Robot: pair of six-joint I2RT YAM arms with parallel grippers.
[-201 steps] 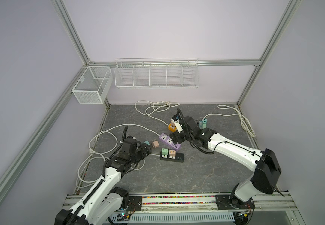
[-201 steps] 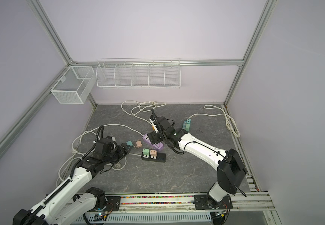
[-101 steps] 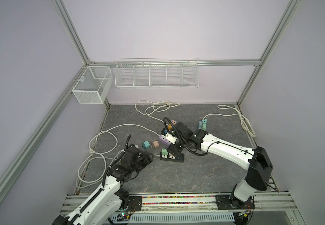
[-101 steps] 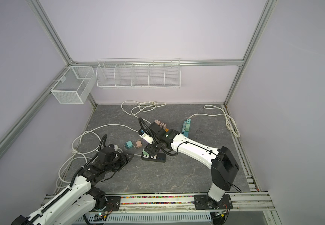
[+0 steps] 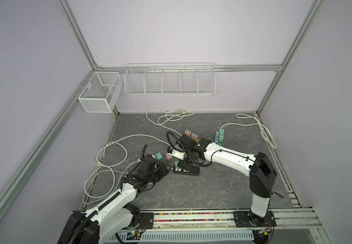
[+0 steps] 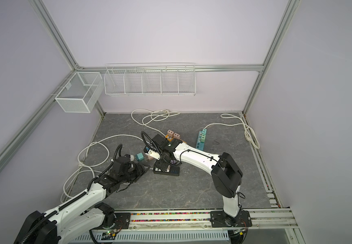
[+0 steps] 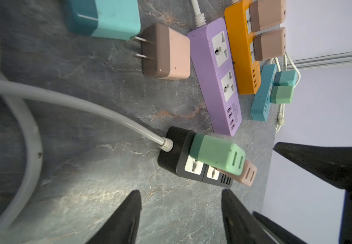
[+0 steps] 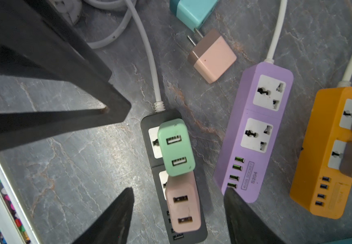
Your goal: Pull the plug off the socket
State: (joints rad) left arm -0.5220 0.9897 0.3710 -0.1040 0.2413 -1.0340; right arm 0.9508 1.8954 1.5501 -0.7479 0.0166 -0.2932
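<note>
Grey stone-look table [image 5: 213, 190]. Right gripper [image 8: 178, 189] hangs over the black power strip [image 8: 147, 123], jaws apart. The pink plug [image 8: 183, 207] sits between its fingers with a gap on each side, no contact. Left gripper [image 7: 180, 190] is low on the table, pointing at the strip's end where the white cable [image 8: 159, 104] enters, jaws apart, nothing held. Purple strip [image 8: 230, 152] lies just beside the black one, then the orange strip [image 8: 318, 147] with two brown-pink plugs [image 7: 268, 42] seated. Teal strip [image 7: 261, 95] lies farther off. Green plug [image 8: 176, 147] is seated in the black strip's socket nearest the cable, the pink plug in the next. Loose pink adapter [image 8: 213, 57] and loose teal adapter [image 8: 192, 12] lie on the table, prongs showing.
</note>
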